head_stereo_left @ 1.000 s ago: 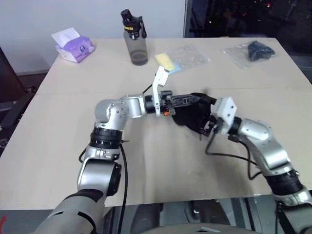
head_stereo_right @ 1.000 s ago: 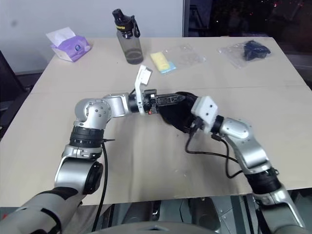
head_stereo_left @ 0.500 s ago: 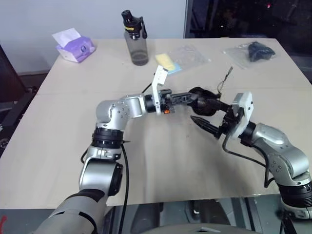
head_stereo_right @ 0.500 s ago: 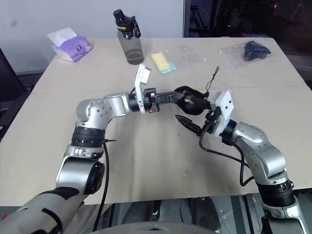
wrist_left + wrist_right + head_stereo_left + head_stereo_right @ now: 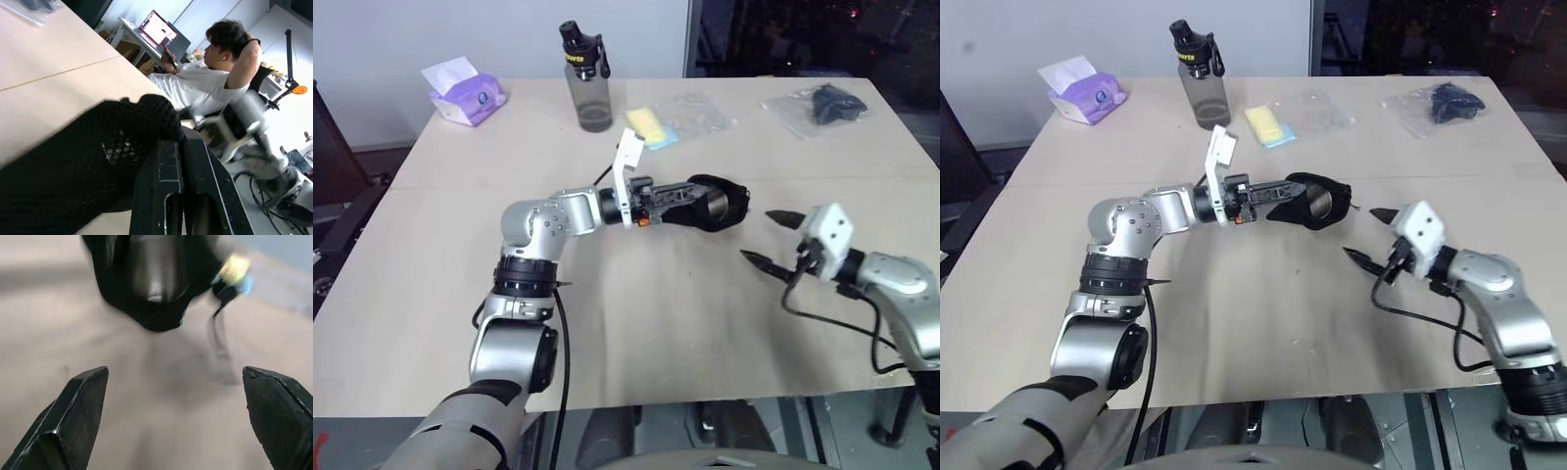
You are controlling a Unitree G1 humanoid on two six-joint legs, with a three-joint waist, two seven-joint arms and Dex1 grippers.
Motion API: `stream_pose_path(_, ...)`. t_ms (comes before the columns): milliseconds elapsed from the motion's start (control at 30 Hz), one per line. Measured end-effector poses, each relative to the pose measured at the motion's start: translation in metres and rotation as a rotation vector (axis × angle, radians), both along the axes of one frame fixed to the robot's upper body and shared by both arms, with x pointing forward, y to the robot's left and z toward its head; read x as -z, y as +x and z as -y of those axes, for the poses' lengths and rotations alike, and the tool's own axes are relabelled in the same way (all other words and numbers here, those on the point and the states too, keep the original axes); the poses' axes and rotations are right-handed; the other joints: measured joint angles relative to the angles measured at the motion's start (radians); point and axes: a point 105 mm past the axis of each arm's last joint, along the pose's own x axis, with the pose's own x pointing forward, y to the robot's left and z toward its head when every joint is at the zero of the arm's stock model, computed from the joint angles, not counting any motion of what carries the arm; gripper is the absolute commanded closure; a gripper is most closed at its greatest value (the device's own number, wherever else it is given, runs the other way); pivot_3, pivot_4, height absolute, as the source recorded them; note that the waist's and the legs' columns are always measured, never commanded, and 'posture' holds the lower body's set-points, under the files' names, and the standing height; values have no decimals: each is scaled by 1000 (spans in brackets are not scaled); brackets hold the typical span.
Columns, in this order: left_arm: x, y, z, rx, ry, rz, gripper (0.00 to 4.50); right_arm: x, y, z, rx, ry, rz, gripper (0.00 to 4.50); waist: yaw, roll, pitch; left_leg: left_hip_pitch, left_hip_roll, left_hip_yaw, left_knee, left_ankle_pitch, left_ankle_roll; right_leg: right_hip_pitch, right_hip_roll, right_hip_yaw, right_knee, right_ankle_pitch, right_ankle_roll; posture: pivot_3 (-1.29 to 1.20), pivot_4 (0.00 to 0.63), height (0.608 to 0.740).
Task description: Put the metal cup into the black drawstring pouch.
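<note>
Above the table's middle, the pouch hung in the left gripper with the cup inside.

In the head views, the left gripper [image 5: 690,199] was clamped on the black drawstring pouch [image 5: 720,205], held above the table [image 5: 431,294]; the metal cup [image 5: 1320,203] gleamed in its mouth, and the right gripper [image 5: 1371,236] stood apart, fingers spread wide and empty. In the left wrist view, closed fingers [image 5: 168,196] pinched the mesh fabric; a seated person [image 5: 215,78] showed behind. In the right wrist view, the pouch hung blurred beyond the splayed fingertips [image 5: 73,421].
</note>
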Motion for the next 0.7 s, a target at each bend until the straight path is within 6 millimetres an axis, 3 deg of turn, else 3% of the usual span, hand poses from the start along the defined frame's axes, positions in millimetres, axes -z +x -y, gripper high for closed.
stream_pose_path(67, 0, 0, 0, 2, -1, -2, 4500, 6, 6, -1, 20, -17, 10, 37, 3, 0, 0, 0, 0, 0, 0, 0, 0, 0, 0, 0, 0, 0, 0, 0, 150, 740)
stream_pose_path(133, 2, -1, 0, 5, 2, -10, 4500, 11, 25, -3, 107, 10, 48, 37, 2, 0, 0, -1, 0, 0, 1, 0, 0, 0, 0, 0, 0, 0, 0, 0, 150, 740)
stream_pose_path(267, 3, -2, 1, 12, 3, -19, 4500, 6, 46, -19, 171, 128, 93, 37, 2, 0, 0, -1, 0, -1, 2, 0, 0, 0, 0, 0, 0, 0, 0, 0, 150, 740)
stream_pose_path(433, 3, -4, 1, 17, 9, -23, 4500, -3, 50, -30, 158, 207, 109, 2298, 8, 0, 0, -2, -1, -1, 1, 0, 0, 0, -1, -1, -1, 0, 0, 0, 150, 740)
stream_pose_path(567, 4, -4, 1, 18, 10, -26, 4500, 3, 50, -32, 158, 260, 62, 4195, 4, 0, 0, -1, -1, -1, 2, 0, 0, 0, -1, -1, 0, 0, 0, 0, 150, 740)
stream_pose_path(600, 4, -4, 1, 18, 9, -26, 4500, 6, 51, -33, 164, 265, 50, 4390, 4, 0, 0, -1, -1, -1, 2, 0, 0, 0, -1, -1, 1, 0, 0, 0, 150, 740)
stream_pose_path(700, 4, -4, 1, 16, 11, -26, 4500, 9, 55, -33, 184, 284, 35, 4390, 1, 0, 0, -1, 0, -1, 2, 0, 0, 0, -1, -1, 1, 0, 0, 0, 150, 740)
